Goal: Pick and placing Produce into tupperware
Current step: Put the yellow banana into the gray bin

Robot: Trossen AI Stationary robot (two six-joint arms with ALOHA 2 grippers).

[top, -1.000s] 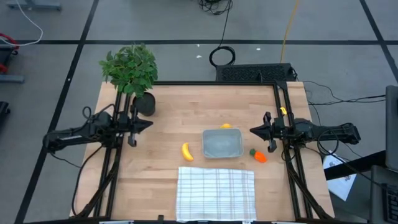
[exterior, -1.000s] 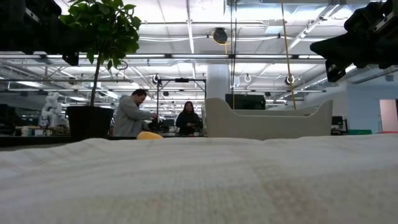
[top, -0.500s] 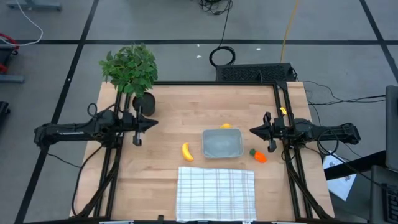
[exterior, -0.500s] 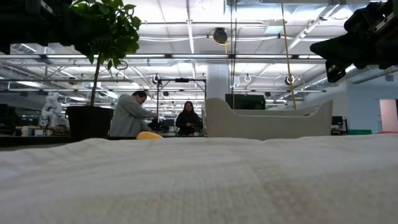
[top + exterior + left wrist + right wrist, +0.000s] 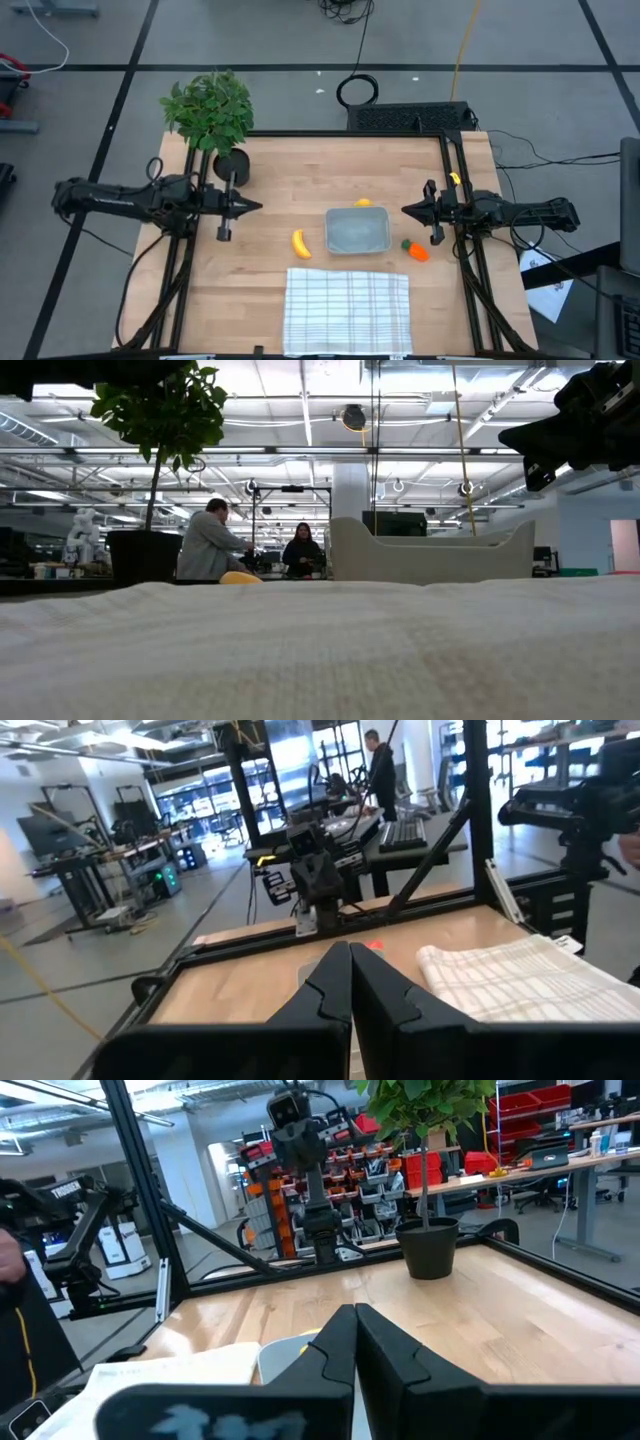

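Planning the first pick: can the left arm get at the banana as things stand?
Probably yes. The left claw, shut, hangs over bare table, and nothing lies between it and the banana, which lies apart from the tupperware.

Wood table (image 5: 300,180); woven cloth (image 5: 348,310)

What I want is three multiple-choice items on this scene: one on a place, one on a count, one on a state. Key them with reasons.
1. Where does the carrot lie?
A. In the tupperware
B. On the table beside the tupperware, toward the right arm
C. On the cloth

2. How many pieces of produce are in the tupperware?
A. None
B. One
C. Three

3. The left gripper is:
A. Shut and empty
B. Wide open
C. Shut on the banana

Key: B, the high view shows it on wood by the container's corner; A, its floor is bare; A, the left wrist view shows the fingertips touching.
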